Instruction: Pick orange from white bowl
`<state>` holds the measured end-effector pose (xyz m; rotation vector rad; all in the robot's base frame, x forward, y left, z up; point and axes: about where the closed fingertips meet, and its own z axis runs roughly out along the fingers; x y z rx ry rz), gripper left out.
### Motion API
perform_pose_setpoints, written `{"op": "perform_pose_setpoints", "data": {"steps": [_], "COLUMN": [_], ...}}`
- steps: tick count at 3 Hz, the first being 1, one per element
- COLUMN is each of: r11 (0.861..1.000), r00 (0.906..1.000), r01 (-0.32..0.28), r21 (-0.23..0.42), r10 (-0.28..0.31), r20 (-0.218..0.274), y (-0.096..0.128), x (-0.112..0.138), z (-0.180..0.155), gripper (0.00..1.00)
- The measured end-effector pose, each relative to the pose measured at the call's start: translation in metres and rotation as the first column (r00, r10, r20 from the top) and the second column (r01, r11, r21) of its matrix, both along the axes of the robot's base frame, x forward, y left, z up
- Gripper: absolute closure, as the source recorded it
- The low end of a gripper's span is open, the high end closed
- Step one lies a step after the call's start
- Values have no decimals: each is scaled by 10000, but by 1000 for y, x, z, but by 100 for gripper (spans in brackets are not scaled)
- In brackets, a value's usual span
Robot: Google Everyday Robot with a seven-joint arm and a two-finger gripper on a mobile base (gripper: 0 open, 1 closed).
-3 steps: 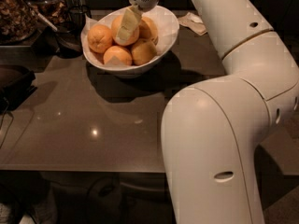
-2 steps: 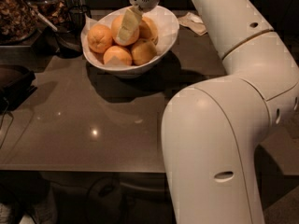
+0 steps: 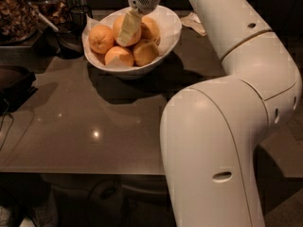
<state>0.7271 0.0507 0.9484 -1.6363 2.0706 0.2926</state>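
**Q:** Camera view: where's your gripper (image 3: 127, 30)?
**A:** Down in the white bowl (image 3: 171, 28), against the orange (image 3: 116, 27) at the back.
**Q:** Open or closed? Holding anything?
**A:** Can't tell. The other oranges (image 3: 101, 38) lie left, right and in front of it.

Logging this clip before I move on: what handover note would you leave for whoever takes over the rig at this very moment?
Gripper: down inside the white bowl, over the rear-middle orange; can't tell whether it's open or closed, or whether it has hold of it.
Things: that orange and four other oranges sit in the bowl, which stands on the dark table.
Done: the reach into the bowl.
Left: secure the orange if it isn't already held, and lift it clear of the bowl.
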Motion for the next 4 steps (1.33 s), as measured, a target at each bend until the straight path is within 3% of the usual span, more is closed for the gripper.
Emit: {"op": "perform_pose_setpoints", "data": {"steps": [2,4], "r11": [9997,9986], "r00": [9998,9987], "r01": [-205,-501], "r21": [-114,-169], "r10": [204,503], "r20": [-58,92], "y": [3,6], "x": [3,4], "z": [-14,-20], "gripper": [27,69]}}
